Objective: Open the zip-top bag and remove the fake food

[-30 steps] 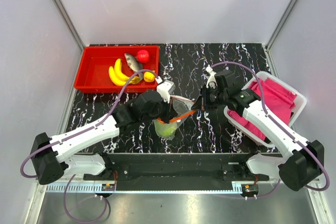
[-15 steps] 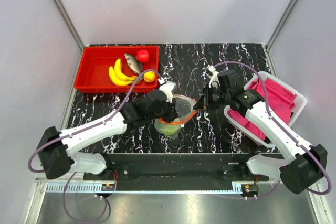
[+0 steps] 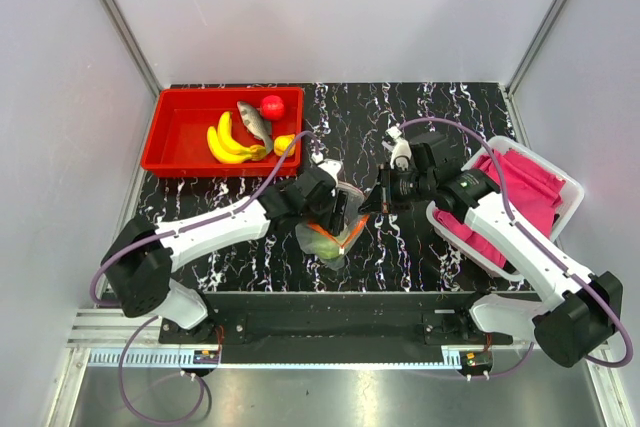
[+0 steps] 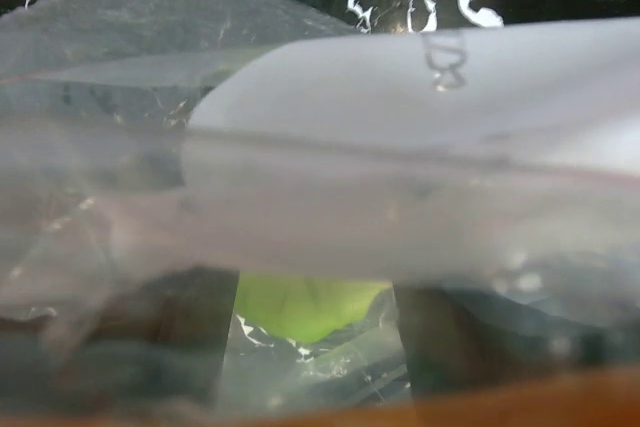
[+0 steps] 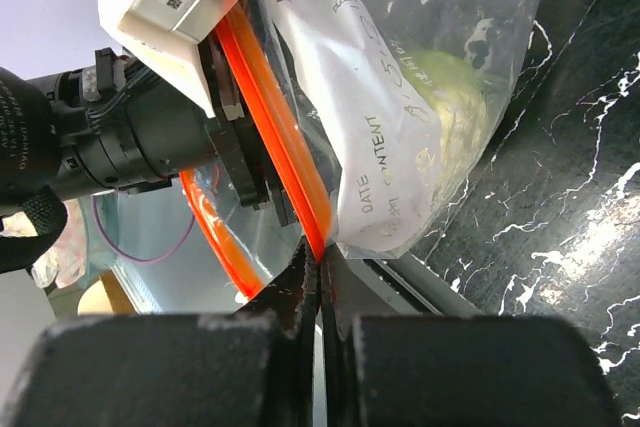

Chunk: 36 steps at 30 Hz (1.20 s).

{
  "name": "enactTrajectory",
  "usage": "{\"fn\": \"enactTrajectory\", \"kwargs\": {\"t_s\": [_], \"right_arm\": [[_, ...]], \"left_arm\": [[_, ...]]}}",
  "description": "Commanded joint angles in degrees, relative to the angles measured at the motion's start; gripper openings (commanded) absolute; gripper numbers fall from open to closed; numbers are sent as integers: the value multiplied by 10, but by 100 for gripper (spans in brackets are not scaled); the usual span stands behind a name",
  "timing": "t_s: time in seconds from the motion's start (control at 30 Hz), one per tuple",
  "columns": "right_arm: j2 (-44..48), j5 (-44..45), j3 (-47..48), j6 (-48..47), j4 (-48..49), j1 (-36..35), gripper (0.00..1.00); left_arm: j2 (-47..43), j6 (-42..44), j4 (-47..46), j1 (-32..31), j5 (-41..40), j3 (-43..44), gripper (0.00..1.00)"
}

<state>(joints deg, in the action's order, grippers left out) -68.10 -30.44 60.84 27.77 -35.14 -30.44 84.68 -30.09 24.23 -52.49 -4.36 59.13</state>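
"Jaws: what have yours got?"
"My right jaws are clamped on the orange-red zip strip (image 5: 265,117) of the zip-top bag (image 5: 400,127). My left jaws stand apart behind its crinkly clear film."
"Inside?"
"Rounded green piece (image 4: 305,307), between my left jaws, over the veined black counter (image 5: 560,197)."

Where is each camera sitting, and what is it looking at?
Top external: above and behind, looking down at the table; both arms show.
Left wrist: pressed against the zip-top bag, facing the green piece; its dark fingers show blurrily.
Right wrist: looks along the right gripper, shut on the bag's orange strip.
Shared: both wrist views see the green piece.
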Motion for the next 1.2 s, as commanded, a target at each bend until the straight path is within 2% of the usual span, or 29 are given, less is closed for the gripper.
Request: {"fn": "enactTrajectory", "kwargs": {"t_s": [0.0,0.07,0.13,0.23,0.4,0.47,0.87,1.03,1.17], "right_arm": [[2,-21,23,4,16,-5,0],[4,-29,27,4,16,-6,0],[7,-25,30,6,16,-6,0],[6,-23,33,6,16,-6,0],[4,-19,31,5,16,-6,0],[4,-16,26,3,15,-6,0],[11,19,-32,-20,12,-6,0],[2,21,-25,-27,15,-6,0],[-16,32,-13,-41,12,-6,0]], "left_arm": [[1,-1,-8,10,-3,5,62],[7,6,-8,19,19,7,58],[15,15,-8,20,40,8,58],[33,25,-1,21,81,12,65],[67,27,0,20,101,7,70],[74,28,2,20,114,3,76],[57,42,1,20,186,-49,93],[98,46,11,8,165,-45,94],[126,39,10,2,126,-39,86]]}}
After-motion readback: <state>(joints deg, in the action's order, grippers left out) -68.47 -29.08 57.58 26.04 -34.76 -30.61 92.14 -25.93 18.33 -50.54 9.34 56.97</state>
